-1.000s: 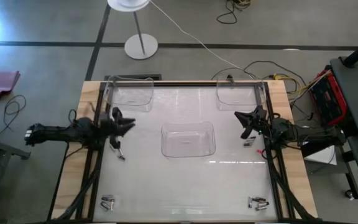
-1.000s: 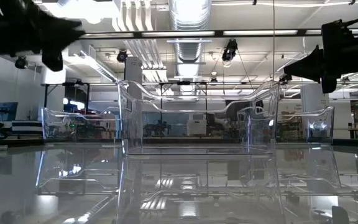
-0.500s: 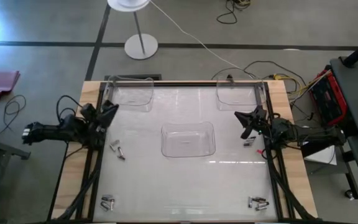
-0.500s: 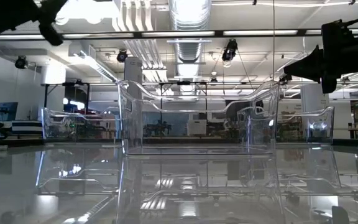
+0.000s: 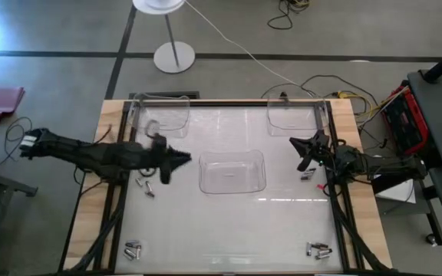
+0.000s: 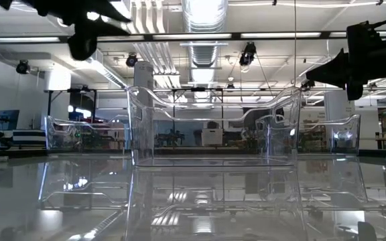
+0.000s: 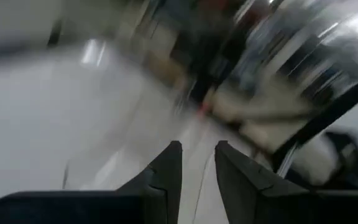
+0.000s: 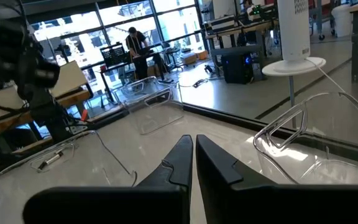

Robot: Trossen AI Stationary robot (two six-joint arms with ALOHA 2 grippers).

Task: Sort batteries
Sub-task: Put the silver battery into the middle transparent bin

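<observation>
Clear plastic middle tray sits centre frame, looks empty so far. Batteries lie in small clusters on the bench: left of centre, right of centre, both lower corners. Left gripper hovers beside the left pair, fingers slightly apart, holding nothing. Right gripper waits at right, fingers together. Risk: those tiny cylinders roll if nudged on this glossy top.

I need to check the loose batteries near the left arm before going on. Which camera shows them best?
The high view: the two batteries lie on the table just below the left claw. The right wrist view shows one small battery far off. The low view shows some at its far left edge; the blurred left wrist view shows none.
</observation>
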